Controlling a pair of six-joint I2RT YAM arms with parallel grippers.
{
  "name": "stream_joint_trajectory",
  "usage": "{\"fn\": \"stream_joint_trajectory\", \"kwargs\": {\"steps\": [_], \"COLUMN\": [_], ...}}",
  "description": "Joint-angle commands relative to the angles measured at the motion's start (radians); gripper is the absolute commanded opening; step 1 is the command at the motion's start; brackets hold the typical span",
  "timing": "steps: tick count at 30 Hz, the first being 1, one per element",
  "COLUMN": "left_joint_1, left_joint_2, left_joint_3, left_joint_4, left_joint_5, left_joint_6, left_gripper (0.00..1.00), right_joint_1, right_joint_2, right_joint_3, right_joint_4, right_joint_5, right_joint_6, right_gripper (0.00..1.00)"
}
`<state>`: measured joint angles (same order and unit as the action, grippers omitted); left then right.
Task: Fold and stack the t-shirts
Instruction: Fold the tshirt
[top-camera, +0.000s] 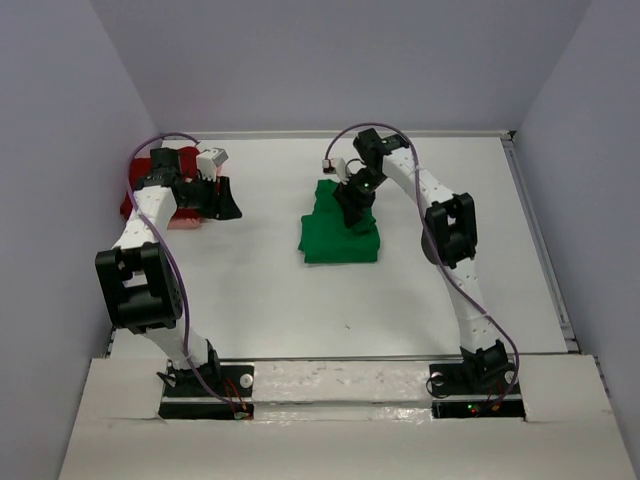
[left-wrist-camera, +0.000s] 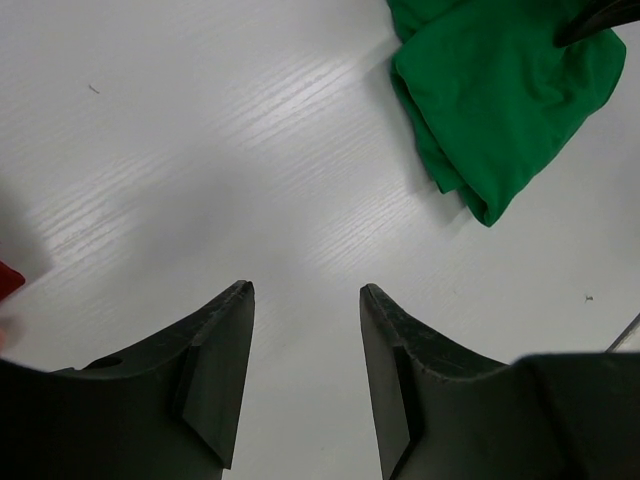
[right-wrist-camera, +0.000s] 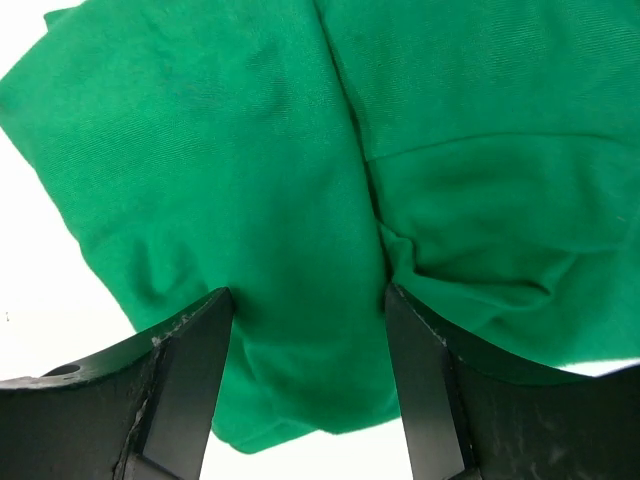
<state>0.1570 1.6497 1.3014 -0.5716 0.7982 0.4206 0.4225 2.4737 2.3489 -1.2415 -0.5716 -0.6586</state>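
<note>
The bright green t-shirt (top-camera: 335, 238) lies folded in a rough square at the table's middle. It fills the right wrist view (right-wrist-camera: 250, 150) and shows at the upper right of the left wrist view (left-wrist-camera: 500, 90). My right gripper (top-camera: 357, 214) (right-wrist-camera: 308, 292) is open, low over the shirt's far half, with cloth under and between the fingers but not pinched. The dark red t-shirt (top-camera: 135, 200) lies bunched at the far left, with the pale pink t-shirt (top-camera: 185, 221) partly under it. My left gripper (top-camera: 226, 199) (left-wrist-camera: 306, 287) is open and empty over bare table, just right of that pile.
The white table (top-camera: 270, 300) is walled by pale panels on the left, back and right. A raised rim (top-camera: 540, 230) runs along the right side. My left arm hides part of the red and pink pile. A red corner shows at the left edge of the left wrist view (left-wrist-camera: 8, 280).
</note>
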Motion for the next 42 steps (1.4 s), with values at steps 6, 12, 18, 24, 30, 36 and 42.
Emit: {"fn": "stream_joint_trajectory", "kwargs": {"steps": [6, 12, 18, 24, 30, 36, 42], "left_joint_1": [-0.001, 0.000, 0.001, 0.001, -0.001, -0.001, -0.001], "left_joint_2": [-0.054, -0.050, -0.047, -0.057, -0.082, -0.102, -0.107], "left_joint_3": [-0.002, -0.004, 0.001, 0.002, 0.001, -0.010, -0.013], "left_joint_4": [0.016, 0.018, 0.018, 0.015, 0.016, 0.027, 0.029], "left_joint_5": [-0.004, -0.001, 0.007, 0.021, 0.029, 0.035, 0.038], "left_joint_6": [-0.011, -0.011, -0.013, -0.011, -0.013, -0.013, -0.016], "left_gripper": [0.56, 0.56, 0.56, 0.56, 0.56, 0.56, 0.55], "right_joint_1": [0.044, 0.053, 0.053, 0.053, 0.053, 0.062, 0.062], "right_joint_2": [0.014, 0.008, -0.009, -0.068, -0.156, -0.255, -0.283], "right_joint_3": [0.043, 0.024, 0.013, -0.013, -0.003, -0.013, -0.019], "right_joint_4": [0.024, 0.017, 0.017, 0.020, -0.027, -0.050, -0.030], "right_joint_5": [-0.011, -0.005, 0.025, 0.067, 0.073, 0.096, 0.142], "right_joint_6": [-0.013, -0.012, 0.004, 0.017, 0.033, 0.042, 0.037], "right_gripper": [0.68, 0.60, 0.00, 0.00, 0.00, 0.00, 0.00]}}
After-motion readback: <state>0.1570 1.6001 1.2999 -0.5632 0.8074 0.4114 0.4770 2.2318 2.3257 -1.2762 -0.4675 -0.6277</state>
